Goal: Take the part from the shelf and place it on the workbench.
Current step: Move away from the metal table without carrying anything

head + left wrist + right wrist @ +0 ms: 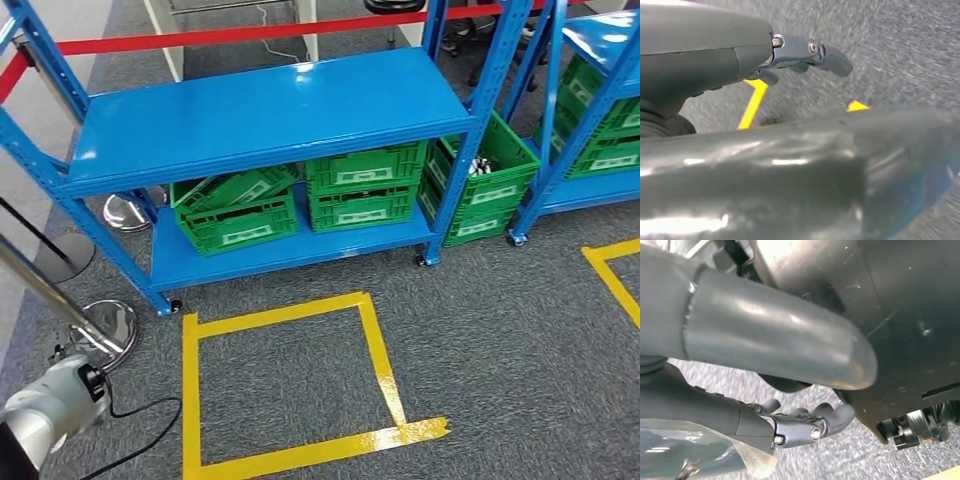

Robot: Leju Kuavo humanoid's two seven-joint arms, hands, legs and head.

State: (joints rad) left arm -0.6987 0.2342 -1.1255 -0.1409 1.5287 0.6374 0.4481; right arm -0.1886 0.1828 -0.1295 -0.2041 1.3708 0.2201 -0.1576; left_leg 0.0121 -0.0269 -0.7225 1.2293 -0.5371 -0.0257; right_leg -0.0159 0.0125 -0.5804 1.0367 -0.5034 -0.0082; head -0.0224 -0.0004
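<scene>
Head view: the blue shelf stands ahead of you, beyond the yellow floor square; the part cannot be picked out, perhaps in the green crates below. Both hands hang low over carpet, well short of it: left hand and right hand hold nothing, fingers loosely extended.

You cannot read the white labels on the green crates under the blue shelf; they are too small. Inside the crate past the shelf's right post you see pale, dark-tipped items, too small to identify, so whether any is the part stays unclear. The second rack runs off the right edge. Your left arm is cut by the bottom-left corner, its hand out of frame. In the left wrist view the near thumb is blurred, the fingers clearly open and empty. In the right wrist view the thumb hides much of the right hand
</scene>
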